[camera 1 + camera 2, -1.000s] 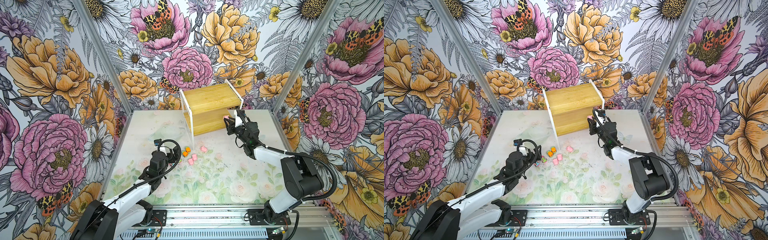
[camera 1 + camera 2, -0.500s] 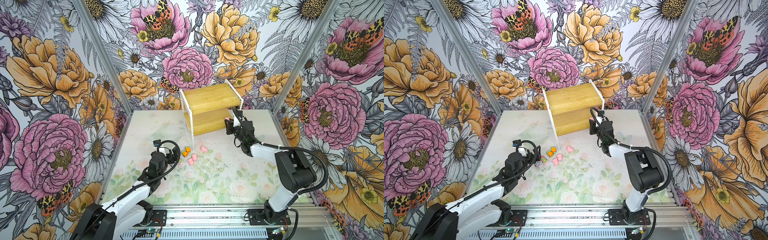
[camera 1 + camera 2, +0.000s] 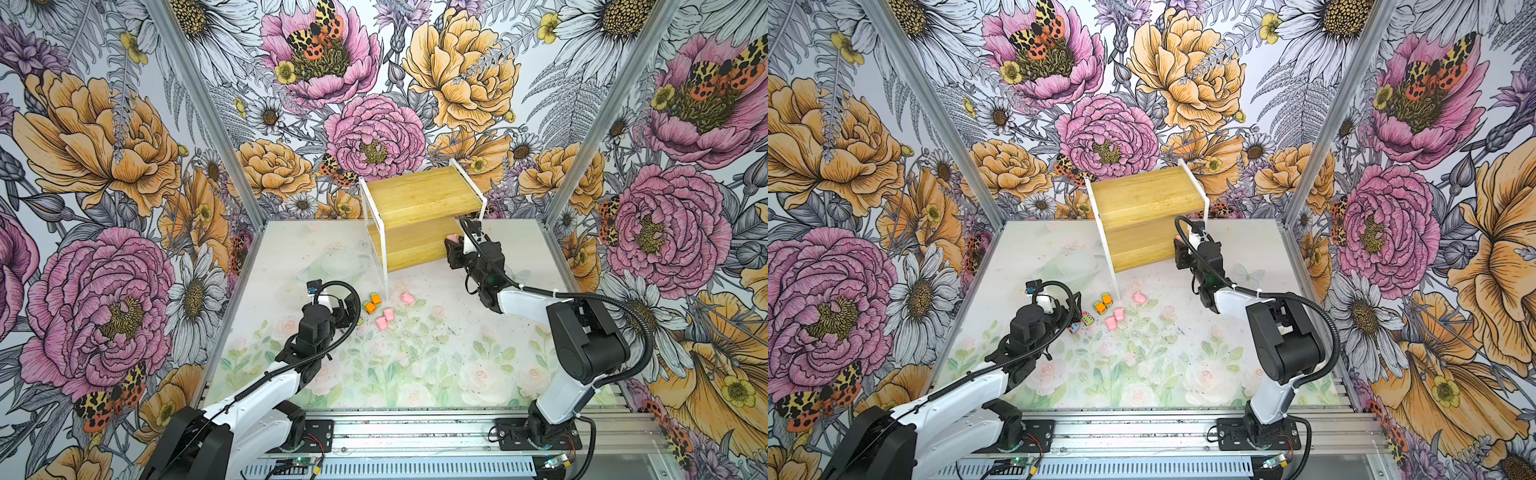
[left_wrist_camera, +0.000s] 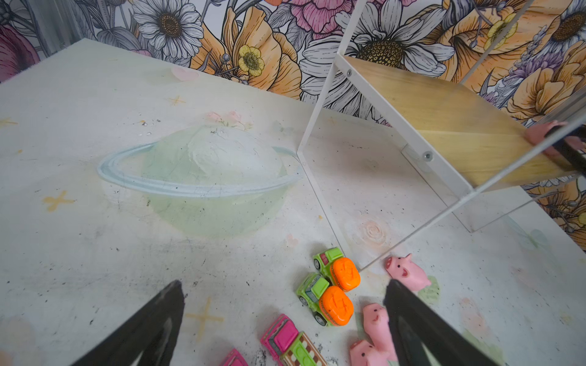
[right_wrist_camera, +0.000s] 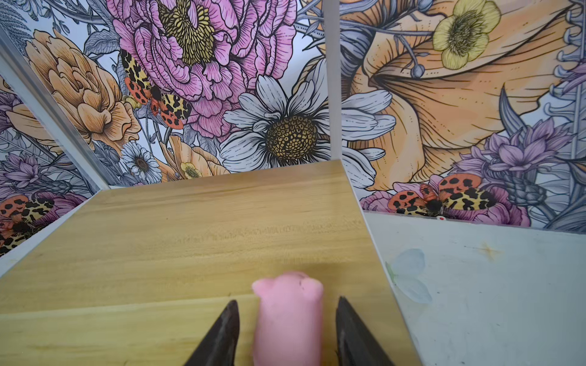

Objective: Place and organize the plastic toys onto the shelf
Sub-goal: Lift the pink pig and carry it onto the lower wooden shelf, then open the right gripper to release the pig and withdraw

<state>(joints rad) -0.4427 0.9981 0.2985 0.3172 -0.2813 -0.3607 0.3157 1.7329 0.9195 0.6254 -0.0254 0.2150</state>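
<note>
Right hand [image 5: 287, 301]: fingers narrowly parted, flanking without touching a pale pink pig [image 5: 287, 320] resting on the lower board of the shelf [image 5: 190, 228], right end. Left hand [image 4: 284, 283]: spread wide, hovering low over the desk [image 4: 95, 253] beside loose toys [image 4: 337, 305].

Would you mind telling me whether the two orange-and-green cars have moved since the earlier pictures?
No: the orange-and-green cars still sit beside the near white leg of the shelf.

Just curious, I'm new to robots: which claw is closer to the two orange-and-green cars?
Left. The left claw hangs open beside the cars; the right claw is off at the shelf, straddling a pink pig.
</note>
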